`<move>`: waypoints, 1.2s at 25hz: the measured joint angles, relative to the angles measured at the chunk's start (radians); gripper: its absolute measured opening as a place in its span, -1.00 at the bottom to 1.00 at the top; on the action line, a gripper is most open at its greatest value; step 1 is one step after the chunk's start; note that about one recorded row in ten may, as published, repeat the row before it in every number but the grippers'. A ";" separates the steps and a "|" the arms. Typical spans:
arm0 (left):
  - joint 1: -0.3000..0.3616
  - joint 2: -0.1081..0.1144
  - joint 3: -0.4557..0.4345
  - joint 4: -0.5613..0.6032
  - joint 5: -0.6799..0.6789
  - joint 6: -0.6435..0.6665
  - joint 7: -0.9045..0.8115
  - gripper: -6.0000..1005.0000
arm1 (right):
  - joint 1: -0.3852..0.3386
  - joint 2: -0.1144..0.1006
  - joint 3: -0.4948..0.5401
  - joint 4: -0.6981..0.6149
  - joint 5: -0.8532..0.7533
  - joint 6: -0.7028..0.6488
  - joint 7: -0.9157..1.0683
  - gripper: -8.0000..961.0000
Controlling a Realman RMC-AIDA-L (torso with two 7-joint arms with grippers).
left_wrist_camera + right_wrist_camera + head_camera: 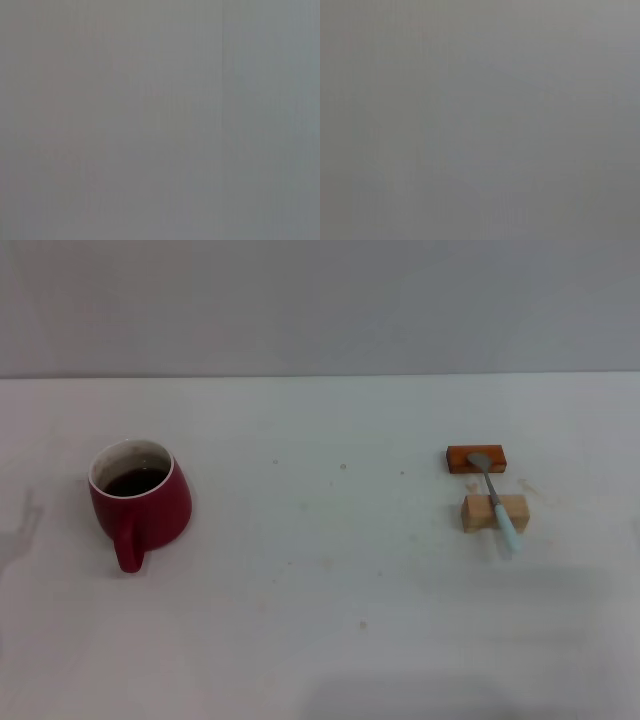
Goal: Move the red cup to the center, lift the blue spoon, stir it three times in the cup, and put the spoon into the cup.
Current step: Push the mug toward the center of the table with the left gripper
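Observation:
The red cup (141,503) stands upright on the white table at the left in the head view, with dark liquid inside and its loop handle turned toward me. The blue spoon (495,502) lies at the right, its grey bowl resting on an orange block (476,458) and its pale blue handle across a tan wooden block (495,513). Neither gripper shows in the head view. Both wrist views show only plain grey, with no fingers and no task object.
The white table (320,580) stretches between cup and spoon. A grey wall rises behind its far edge. Faint shadows fall on the table at the left edge and along the front.

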 joint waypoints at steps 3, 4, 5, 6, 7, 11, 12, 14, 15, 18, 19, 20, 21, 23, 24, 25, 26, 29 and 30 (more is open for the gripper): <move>0.000 0.000 0.001 0.000 0.000 0.000 0.000 0.69 | 0.000 0.000 -0.001 0.000 0.000 0.000 0.000 0.67; 0.000 0.000 0.002 0.000 0.000 0.000 0.000 0.69 | 0.000 0.000 -0.001 0.000 0.000 0.000 0.000 0.67; 0.000 0.000 0.002 0.000 0.000 0.000 0.000 0.69 | 0.000 0.000 -0.001 0.000 0.000 0.000 0.000 0.67; 0.000 0.000 0.002 0.000 0.000 0.000 0.000 0.69 | 0.000 0.000 -0.001 0.000 0.000 0.000 0.000 0.67; 0.000 0.000 0.002 0.001 0.000 0.000 0.000 0.69 | 0.000 0.000 -0.002 0.000 0.000 0.000 0.000 0.67; 0.000 0.000 0.003 0.001 0.001 0.000 0.000 0.68 | -0.001 0.000 -0.002 -0.002 0.001 0.000 0.000 0.67; 0.000 0.000 0.003 0.001 0.001 0.000 0.000 0.68 | -0.002 0.000 -0.002 -0.002 0.002 0.000 0.000 0.67; -0.001 0.000 0.002 0.000 0.001 0.000 0.000 0.68 | -0.002 0.000 -0.002 -0.002 0.001 0.000 0.000 0.67; -0.003 0.000 -0.001 0.000 0.001 0.000 0.000 0.68 | -0.002 0.000 -0.002 -0.002 0.001 0.000 0.000 0.67; -0.009 0.000 -0.006 0.001 0.001 -0.005 0.000 0.68 | -0.003 0.000 -0.002 -0.002 0.001 0.000 0.000 0.67; -0.011 0.000 -0.007 0.001 0.001 -0.013 0.003 0.68 | -0.003 0.000 -0.002 -0.002 0.001 0.000 0.000 0.67; -0.011 0.000 -0.008 0.001 0.001 -0.019 0.008 0.64 | -0.004 0.000 -0.002 -0.001 0.001 0.000 0.000 0.67; -0.011 0.001 -0.009 0.001 0.000 -0.025 0.017 0.61 | -0.005 0.000 -0.002 -0.001 0.001 0.000 0.000 0.67; -0.012 0.001 -0.009 0.001 0.000 -0.032 0.027 0.54 | -0.007 0.000 -0.002 0.000 0.001 0.000 0.000 0.67; -0.017 0.002 -0.010 -0.001 0.000 -0.048 0.049 0.50 | -0.007 0.000 -0.002 0.000 0.001 0.000 0.000 0.67; -0.029 0.002 -0.011 0.000 0.000 -0.074 0.088 0.47 | -0.007 0.000 -0.002 0.000 0.001 0.000 0.000 0.67; -0.029 0.002 -0.011 0.000 0.000 -0.074 0.088 0.42 | -0.008 0.000 -0.002 0.000 0.001 0.000 0.000 0.67; -0.036 0.001 -0.008 0.000 0.000 -0.091 0.122 0.25 | -0.009 0.000 -0.003 0.002 0.000 0.000 0.000 0.67; -0.038 0.001 -0.007 -0.002 0.000 -0.097 0.135 0.20 | -0.010 0.000 -0.003 0.003 0.000 0.000 0.000 0.67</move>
